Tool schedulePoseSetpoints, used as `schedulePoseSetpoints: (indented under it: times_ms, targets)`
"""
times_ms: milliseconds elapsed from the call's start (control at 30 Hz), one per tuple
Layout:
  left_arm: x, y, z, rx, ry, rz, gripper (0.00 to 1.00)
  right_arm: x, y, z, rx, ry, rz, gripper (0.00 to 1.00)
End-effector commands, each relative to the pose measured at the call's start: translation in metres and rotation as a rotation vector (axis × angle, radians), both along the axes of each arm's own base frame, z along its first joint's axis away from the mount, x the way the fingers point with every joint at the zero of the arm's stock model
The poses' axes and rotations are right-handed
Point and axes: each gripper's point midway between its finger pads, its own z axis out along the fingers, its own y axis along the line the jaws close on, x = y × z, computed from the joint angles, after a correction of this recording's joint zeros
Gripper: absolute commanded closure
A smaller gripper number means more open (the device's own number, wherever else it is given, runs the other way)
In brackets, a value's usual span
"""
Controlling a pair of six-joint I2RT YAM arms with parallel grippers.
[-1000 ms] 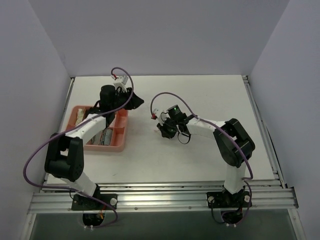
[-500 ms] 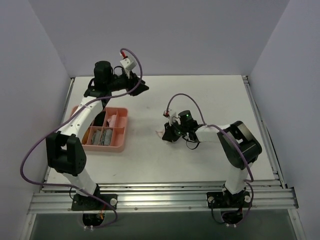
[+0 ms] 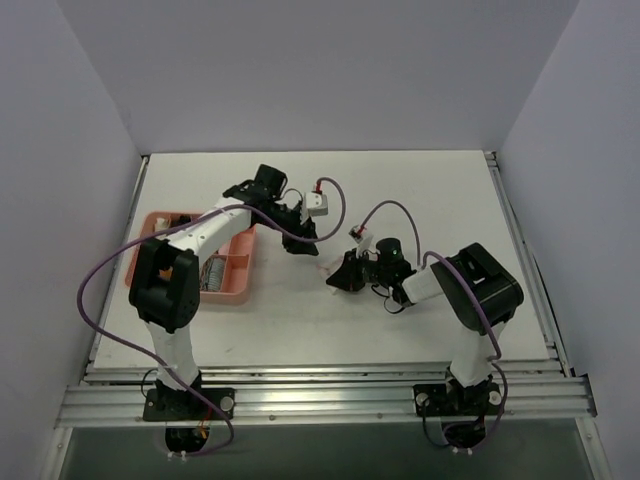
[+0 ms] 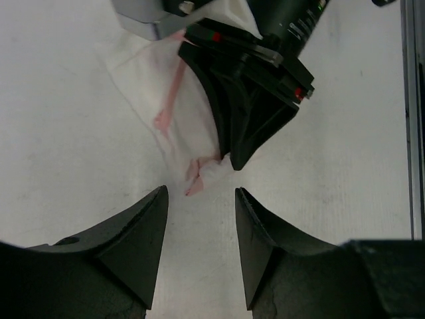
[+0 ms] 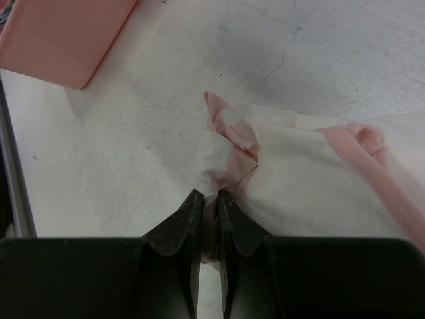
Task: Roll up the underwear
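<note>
My right gripper [image 5: 208, 211] is nearly closed, its two black fingers pinching a bunched fold at the edge of the underwear [image 5: 299, 173]. From the left wrist camera the same right gripper [image 4: 230, 157] comes in from the top, its tip pressed down onto the cloth.

My left gripper [image 4: 199, 222] stands open at a middling width, with nothing between its fingers [image 4: 143, 232]. It is just short of the pink-trimmed corner of the underwear [image 4: 179, 100] and not touching it.

The underwear lies flat and creased on the white tabletop [image 3: 420, 190], near the middle, between my two grippers. From above it is only a pale patch [image 3: 321, 267] beside the right gripper [image 3: 338, 278], with the left gripper [image 3: 305, 238] just behind and to the left of it.

A pink tray [image 3: 235, 292] sits to the left, partly under my left arm; something grey and ribbed [image 3: 212, 274] lies in one compartment. A corner of the tray [image 5: 60, 40] shows in the right wrist view, well apart from the cloth. A purple cable [image 3: 95, 290] loops from my left arm.
</note>
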Motion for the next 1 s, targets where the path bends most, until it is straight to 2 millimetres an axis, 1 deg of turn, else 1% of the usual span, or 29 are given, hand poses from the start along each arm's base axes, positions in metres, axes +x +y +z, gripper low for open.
schedulePoseSetpoints:
  times_ms: [0,33,100,133,200,267,300,333,367,433,500,533,567,600,700,800,900,967]
  targets:
    - [-0.018,-0.009,-0.005,0.047,-0.046,-0.174,0.46,-0.017,-0.002,-0.012,0.046,0.120,-0.004,1.00]
    - [-0.020,-0.011,-0.016,0.053,-0.013,-0.190,0.46,-0.018,-0.001,-0.012,0.051,0.131,0.002,1.00]
    - [-0.027,-0.013,-0.022,0.041,0.021,-0.228,0.45,-0.022,0.000,-0.012,0.058,0.143,0.016,1.00]
    - [-0.027,-0.015,-0.029,0.044,0.035,-0.244,0.45,-0.025,0.000,-0.012,0.064,0.155,0.020,1.00]
    - [-0.032,-0.016,-0.035,0.057,0.053,-0.276,0.44,-0.026,-0.002,-0.013,0.063,0.168,0.020,1.00]
    - [-0.032,-0.021,-0.040,0.066,0.043,-0.324,0.44,-0.027,-0.003,-0.014,0.061,0.176,0.022,1.00]
    - [-0.039,-0.019,-0.042,0.079,0.074,-0.342,0.44,-0.026,-0.004,-0.014,0.062,0.176,0.022,1.00]
    - [-0.042,-0.020,-0.047,0.084,0.088,-0.363,0.44,-0.027,-0.004,-0.014,0.067,0.178,0.025,1.00]
    - [-0.044,-0.021,-0.045,0.084,0.083,-0.386,0.44,-0.027,-0.005,-0.013,0.084,0.181,0.017,1.00]
    - [-0.048,-0.024,-0.050,0.092,0.082,-0.416,0.44,-0.028,-0.007,-0.012,0.106,0.190,0.022,1.00]
    - [-0.052,-0.028,-0.055,0.111,0.067,-0.442,0.44,-0.029,-0.011,-0.018,0.114,0.207,0.003,1.00]
    - [-0.052,-0.027,-0.061,0.138,0.059,-0.449,0.44,-0.030,-0.012,-0.019,0.122,0.216,0.000,1.00]
    - [-0.052,-0.026,-0.064,0.153,0.051,-0.458,0.44,-0.027,-0.012,-0.018,0.144,0.194,-0.006,1.00]
    - [-0.051,-0.028,-0.064,0.161,0.039,-0.462,0.44,-0.030,-0.013,-0.020,0.154,0.219,-0.018,1.00]
    - [-0.052,-0.033,-0.066,0.167,0.029,-0.481,0.45,-0.029,-0.016,-0.024,0.155,0.221,-0.038,1.00]
    - [-0.054,-0.035,-0.074,0.171,0.039,-0.493,0.45,-0.027,-0.016,-0.019,0.172,0.203,-0.054,1.00]
    - [-0.054,-0.038,-0.084,0.190,0.039,-0.506,0.48,-0.027,-0.019,-0.021,0.156,0.202,-0.067,1.00]
    - [-0.052,-0.039,-0.085,0.193,0.037,-0.510,0.50,-0.029,-0.021,-0.024,0.143,0.208,-0.074,1.00]
